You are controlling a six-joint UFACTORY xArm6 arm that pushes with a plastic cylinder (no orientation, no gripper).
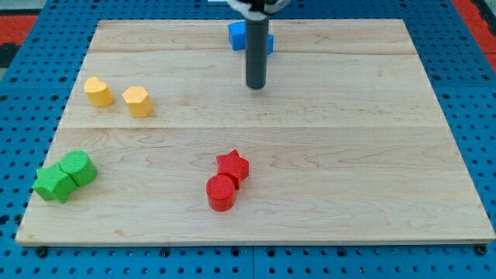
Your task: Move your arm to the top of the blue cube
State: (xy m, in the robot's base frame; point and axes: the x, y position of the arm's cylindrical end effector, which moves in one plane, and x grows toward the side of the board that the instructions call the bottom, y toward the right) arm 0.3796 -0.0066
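The blue cube [238, 36] sits near the view's top edge of the wooden board [349, 116], a little left of centre, partly hidden behind the rod. My tip [256, 86] rests on the board just below the cube and slightly to its right, a short gap away. The dark rod rises from the tip across the cube's right side to the view's top.
Two yellow blocks [98, 91] [138, 101] lie at the left. A green cylinder [78, 167] and a green block [53, 184] touch at the bottom left. A red star [233, 166] and a red cylinder [221, 192] touch at the bottom centre.
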